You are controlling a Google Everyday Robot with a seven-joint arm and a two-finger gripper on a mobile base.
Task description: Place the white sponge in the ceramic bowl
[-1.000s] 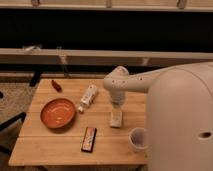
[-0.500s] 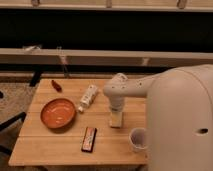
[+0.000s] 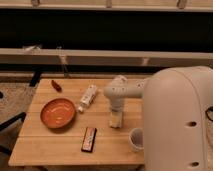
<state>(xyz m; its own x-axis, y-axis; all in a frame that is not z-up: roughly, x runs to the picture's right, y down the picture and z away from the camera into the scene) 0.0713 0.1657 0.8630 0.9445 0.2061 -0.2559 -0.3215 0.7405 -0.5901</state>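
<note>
While the end effector (image 3: pixel 116 111) hangs straight down onto the small off-white rectangular sponge (image 3: pixel 115 121) near the middle of the light wooden table (image 3: pixel 50 146), I cannot tell whether it grips. The wide glossy orange-red ceramic bowl (image 3: pixel 58 113) sits well apart from the sponge.

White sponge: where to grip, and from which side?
Come straight down and pinch the white sponge across its narrow width, at mid-length. It lies flat on the table, and its long sides look free: the cup and dark bar stand apart. The gripper is right over it.
</note>
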